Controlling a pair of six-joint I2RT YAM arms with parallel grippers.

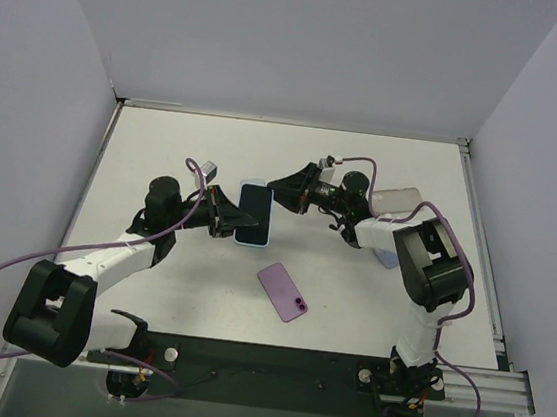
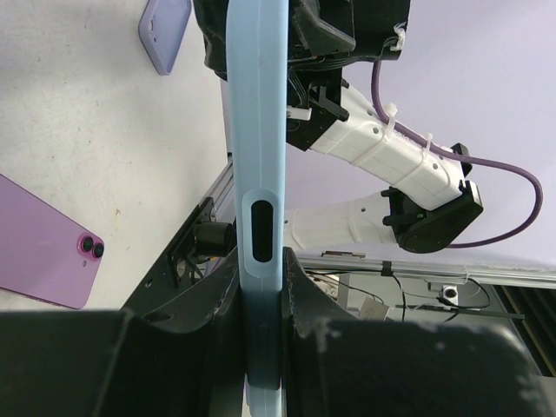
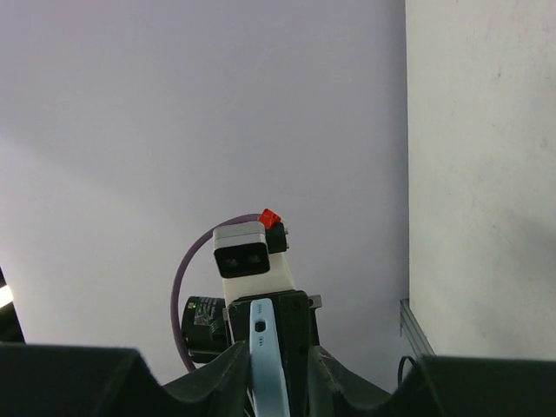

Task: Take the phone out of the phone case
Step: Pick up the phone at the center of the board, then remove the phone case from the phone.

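Note:
The phone, dark screen up, sits in a light blue phone case [image 1: 253, 214] held in the air above the table between both arms. My left gripper [image 1: 225, 215] is shut on the case's left long edge; in the left wrist view the case edge [image 2: 257, 174] stands pinched between the fingers of the left gripper [image 2: 261, 278]. My right gripper [image 1: 281, 186] is closing on the case's far right corner. In the right wrist view the case's end [image 3: 268, 360] sits between the fingers of the right gripper [image 3: 274, 369], and they are closing on it.
A purple phone [image 1: 282, 291] lies back up on the table in front of the held case, also in the left wrist view [image 2: 43, 248]. A pale translucent case [image 1: 398, 197] and a lavender case [image 1: 386, 253] lie by the right arm. Walls enclose the table.

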